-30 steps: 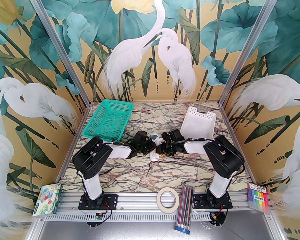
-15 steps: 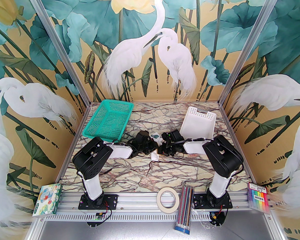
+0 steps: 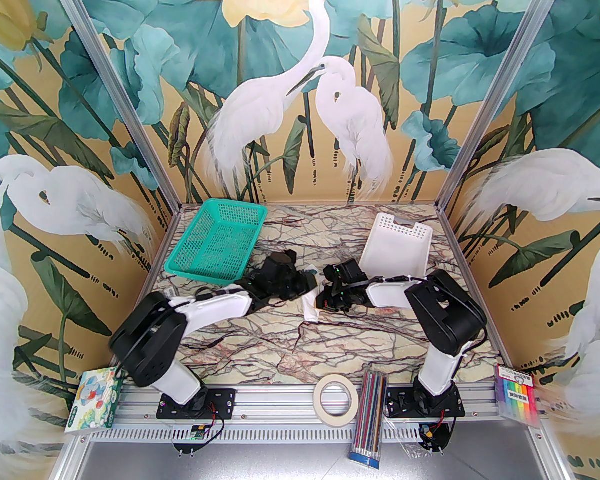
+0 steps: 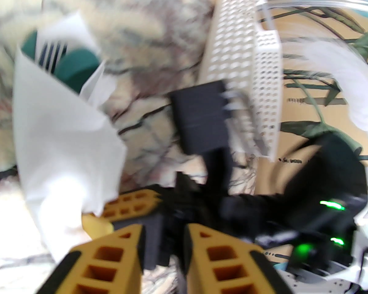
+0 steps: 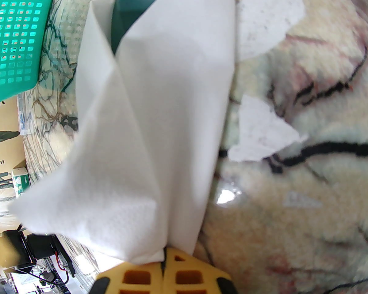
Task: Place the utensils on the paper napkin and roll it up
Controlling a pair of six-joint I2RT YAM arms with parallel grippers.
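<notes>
Left arm (image 3: 215,308) just lifts up and the left gripper (image 4: 164,230) pulls back off the napkin (image 5: 159,118), fingers apart and empty, while the right gripper (image 5: 164,262) stays pinched on one end mid-table, utensils (image 5: 132,14) tucked inside, so the roll looks basically done.

Left arm (image 3: 215,310) and right arm (image 3: 390,293): white link shells, black joint housings, black cables, black screwed base plates (image 3: 225,399) at six o'clock. The jaws are yellow-orange lattice with black edges; green lights (image 4: 331,206) glow at the right wrist.
</notes>
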